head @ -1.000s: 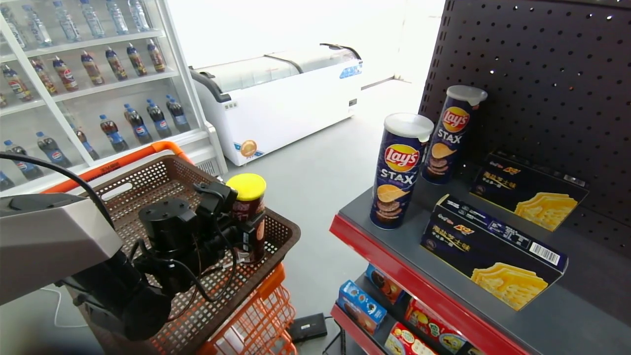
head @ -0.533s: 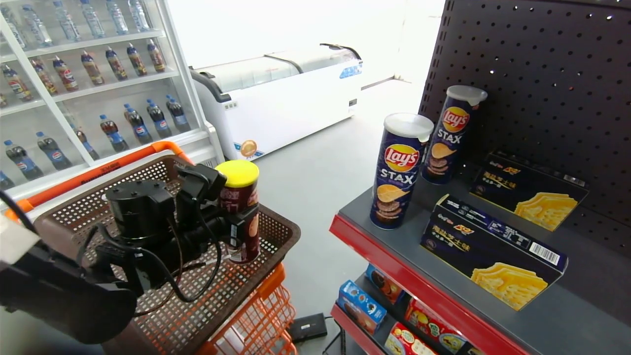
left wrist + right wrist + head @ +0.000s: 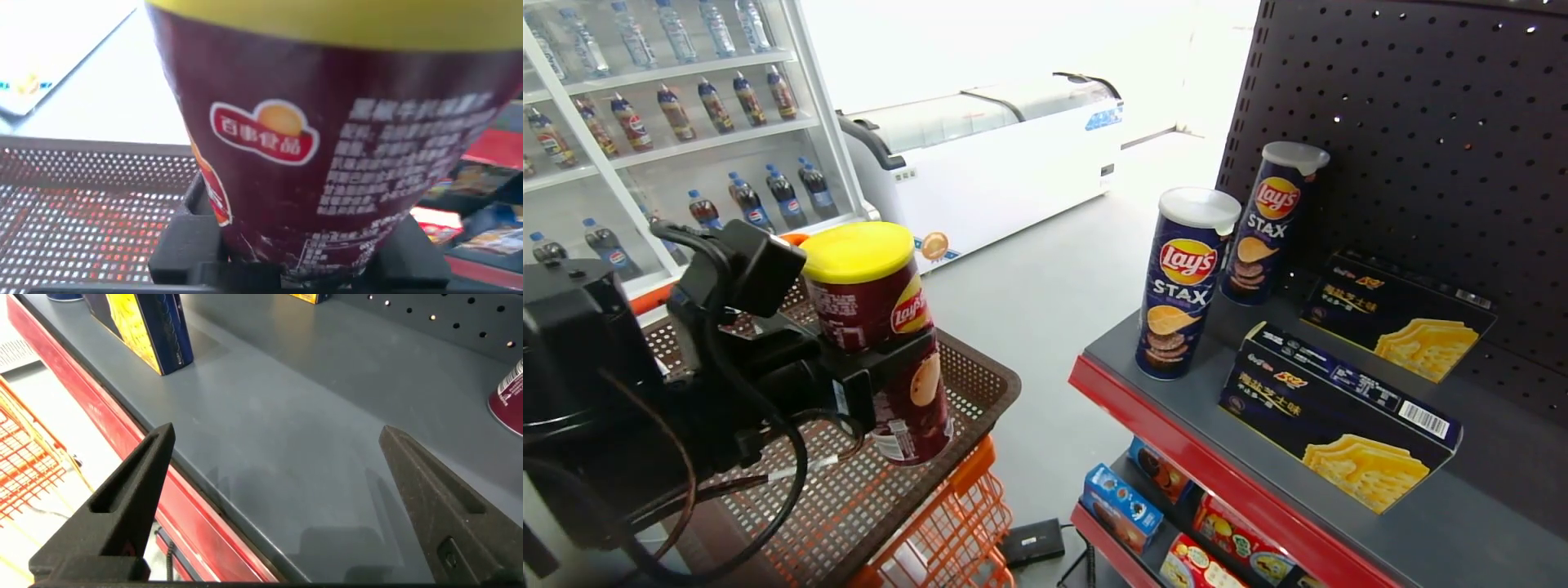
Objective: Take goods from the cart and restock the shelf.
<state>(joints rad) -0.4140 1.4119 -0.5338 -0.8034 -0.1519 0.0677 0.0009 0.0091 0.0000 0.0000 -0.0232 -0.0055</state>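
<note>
One maroon can [image 3: 876, 304] with a yellow lid sits pinched upright in your left hand [image 3: 879, 369], a black finger pressed against each side of its lower half; it hangs in the air over the cart basket [image 3: 990, 377], above the basket's side nearest the shelf [image 3: 1129, 369], touching neither. A second ago you had it lower, its base down at the basket's rim near that same side; half a second ago it had risen a little; now it is clearly higher and closer to the head camera, lid well above the rim. Your left arm has lifted with it.

Your right hand [image 3: 282, 514] is spread wide, its two fingers well apart with nothing between them, hovering over bare grey shelf deck near the red front edge.

Two blue cans [image 3: 1186, 282] stand where they stood before, one at the shelf's front left corner, the other just behind it toward the pegboard; two dark boxes [image 3: 1339, 412] lie propped beside them, also unmoved.
</note>
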